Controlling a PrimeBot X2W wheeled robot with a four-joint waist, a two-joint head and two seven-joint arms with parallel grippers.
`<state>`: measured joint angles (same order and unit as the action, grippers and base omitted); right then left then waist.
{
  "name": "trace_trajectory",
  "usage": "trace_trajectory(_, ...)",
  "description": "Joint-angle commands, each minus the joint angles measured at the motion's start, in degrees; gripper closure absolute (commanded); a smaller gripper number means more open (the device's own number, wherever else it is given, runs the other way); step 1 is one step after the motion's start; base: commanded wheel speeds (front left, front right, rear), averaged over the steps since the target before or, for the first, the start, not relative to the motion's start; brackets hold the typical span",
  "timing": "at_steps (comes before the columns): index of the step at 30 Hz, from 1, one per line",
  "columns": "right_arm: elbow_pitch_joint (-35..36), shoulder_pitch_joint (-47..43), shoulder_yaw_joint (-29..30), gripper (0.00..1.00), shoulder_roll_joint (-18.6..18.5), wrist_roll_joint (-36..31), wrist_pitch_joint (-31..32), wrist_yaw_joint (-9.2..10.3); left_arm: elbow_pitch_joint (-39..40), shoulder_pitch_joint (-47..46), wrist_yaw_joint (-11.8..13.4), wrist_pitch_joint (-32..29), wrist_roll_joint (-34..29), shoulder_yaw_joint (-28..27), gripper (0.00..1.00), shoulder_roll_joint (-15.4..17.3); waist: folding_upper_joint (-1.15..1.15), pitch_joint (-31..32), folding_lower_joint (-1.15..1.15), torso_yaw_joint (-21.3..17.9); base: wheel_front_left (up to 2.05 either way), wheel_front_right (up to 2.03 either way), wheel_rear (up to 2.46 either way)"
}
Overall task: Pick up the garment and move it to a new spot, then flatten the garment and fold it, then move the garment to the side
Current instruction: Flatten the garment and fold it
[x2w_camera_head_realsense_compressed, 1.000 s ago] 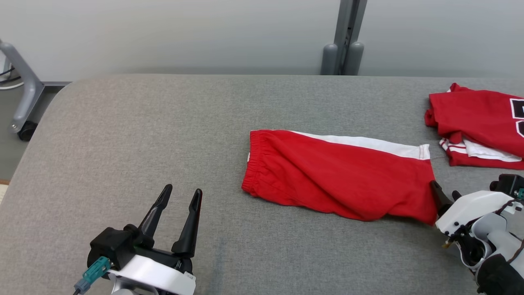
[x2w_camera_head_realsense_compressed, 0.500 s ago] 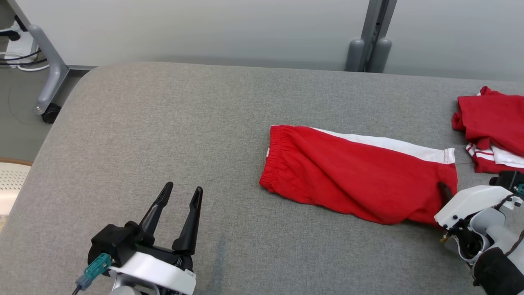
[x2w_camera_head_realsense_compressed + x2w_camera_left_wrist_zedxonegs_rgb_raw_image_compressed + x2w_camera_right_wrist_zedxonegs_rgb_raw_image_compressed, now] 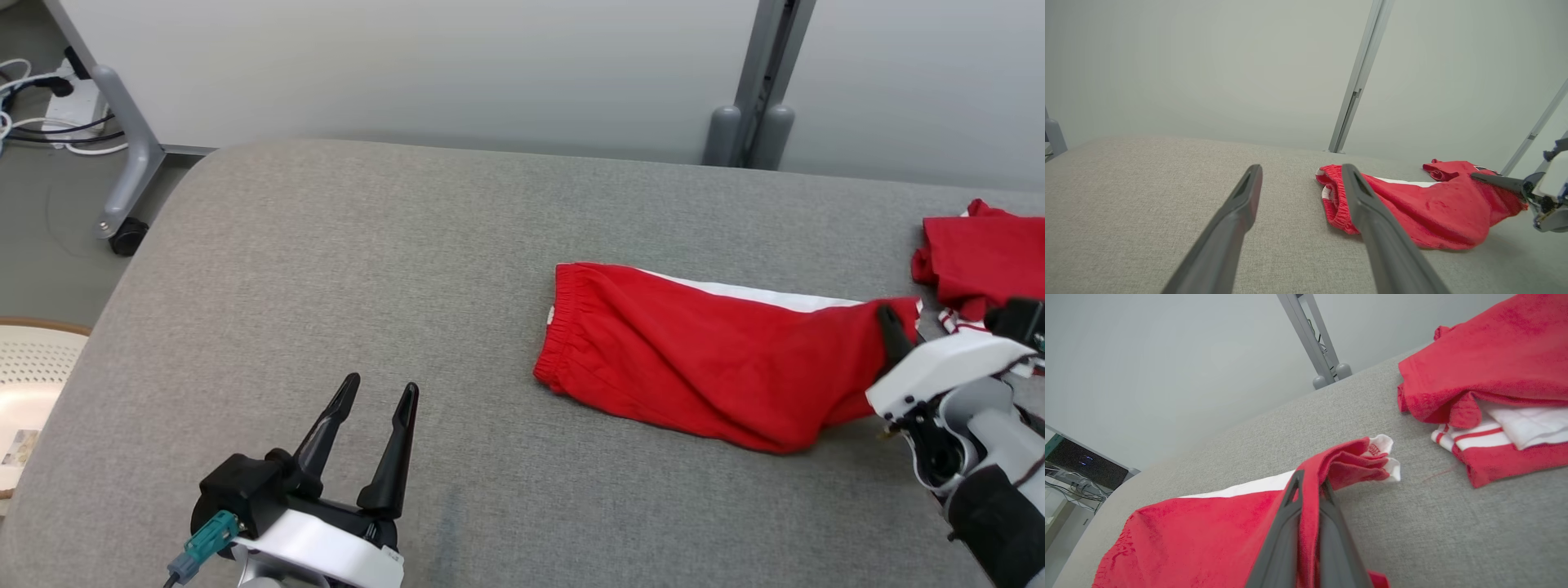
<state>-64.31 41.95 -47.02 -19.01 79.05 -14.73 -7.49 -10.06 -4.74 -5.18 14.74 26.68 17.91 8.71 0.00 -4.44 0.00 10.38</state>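
The garment (image 3: 702, 359) is a pair of red shorts with a white side stripe, lying folded on the grey table (image 3: 367, 269), waistband to the left. My right gripper (image 3: 891, 333) is shut on its leg hem at the right end and holds that end lifted off the cloth surface. In the right wrist view the red hem (image 3: 1312, 498) is pinched between the two dark fingers (image 3: 1282, 535). My left gripper (image 3: 381, 392) stands open and empty at the lower left, well apart from the shorts (image 3: 1412, 204).
A second pile of red and white clothing (image 3: 980, 257) lies at the table's right edge, close behind my right gripper. Beyond the table's far edge stand a grey post (image 3: 751, 122) and a wheeled stand leg (image 3: 122, 155). A beige basket (image 3: 33, 367) sits left of the table.
My right gripper closed on the shorts' right hem and raised it, bunching that end. The head camera shifted, so the whole scene slid. The left gripper stayed open and still.
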Motion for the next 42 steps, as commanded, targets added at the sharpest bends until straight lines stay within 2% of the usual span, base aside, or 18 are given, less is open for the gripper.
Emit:
trace_trajectory(1, 1.49, 1.29, -0.13, 1.0, -0.09, -1.23, -0.55, -0.01, -0.19, 0.5, 0.21, 0.25, 0.08, 0.04, 0.0, 0.3, 0.0, 0.52, 0.0, 0.76, 0.0, 0.0, 0.0)
trace_trajectory(5, 4.58, 2.48, 0.69, 1.0, 0.62, -4.06, -0.56, -0.01, -0.3, 0.58, 0.43, 0.12, 0.25, 0.44, 0.0, 0.02, 0.0, 1.15, 0.0, 2.5, 0.0, 0.0, 0.0)
trace_trajectory(9, 6.27, 2.37, 0.71, 1.0, 3.7, -6.29, -0.55, -0.01, -0.72, 0.81, 0.66, 0.04, 0.54, 0.72, 0.0, -0.13, 0.0, 1.85, 0.0, 5.56, 0.0, 0.0, 0.0)
trace_trajectory(22, 2.12, 3.88, -1.5, 1.0, 10.37, -5.37, 3.85, -0.01, -1.05, 0.02, 0.83, -0.29, 0.64, 1.35, 0.0, 0.04, 0.0, 1.32, 0.0, 12.38, 0.0, 0.0, 0.0)
trace_trajectory(26, 0.42, 4.84, -1.92, 0.87, 11.38, -5.25, 4.86, -0.01, -1.03, -0.47, 1.02, -0.19, 0.77, 1.18, 0.0, 0.12, 0.0, 0.62, 0.0, 13.52, 0.0, 0.0, 0.0)
trace_trajectory(28, -0.42, 5.18, -2.33, 0.87, 11.99, -5.36, 5.41, -0.01, -1.23, -0.51, 1.01, -0.13, 0.9, 1.07, 0.0, 0.21, 0.0, 0.41, 0.0, 13.75, 0.0, 0.0, 0.0)
trace_trajectory(29, -0.82, 5.37, -2.45, 0.82, 12.26, -5.24, 5.81, -0.01, -1.29, -0.57, 0.99, -0.11, 0.96, 1.06, 0.0, 0.22, 0.0, 0.31, 0.0, 13.79, 0.0, 0.0, 0.0)
trace_trajectory(30, -1.15, 5.58, -2.64, 0.71, 12.51, -5.31, 5.88, -0.01, -1.38, -0.63, 1.0, -0.07, 0.95, 1.04, 0.0, 0.2, 0.0, 0.24, 0.0, 13.77, 0.0, 0.0, 0.0)
trace_trajectory(31, -1.41, 5.72, -2.77, 0.31, 12.73, -5.38, 5.98, -0.01, -1.44, -0.66, 1.04, -0.05, 0.96, 1.07, 0.0, 0.16, 0.0, 0.2, 0.0, 13.71, 0.0, 0.0, 0.0)
trace_trajectory(32, -1.31, 5.8, -2.74, 0.0, 13.04, -5.18, 5.83, -0.01, -1.5, -0.67, 1.08, -0.03, 0.97, 1.12, 0.0, 0.11, 0.0, 0.18, 0.0, 13.59, 0.0, 0.0, 0.0)
trace_trajectory(37, 4.51, 5.66, -2.53, 0.0, 13.29, -4.01, 3.48, -0.01, -1.73, -0.29, 1.27, 0.05, 0.99, 0.93, 0.0, 0.3, 0.0, 0.5, 0.0, 11.73, 0.0, 0.0, 0.0)
trace_trajectory(42, 11.12, 4.56, -1.79, 0.0, 8.92, -5.22, 0.29, -0.01, -1.72, 0.64, 1.46, 0.17, 1.09, 1.21, 0.0, 0.01, 0.0, 1.68, 0.0, 8.88, 0.0, 0.0, 0.0)
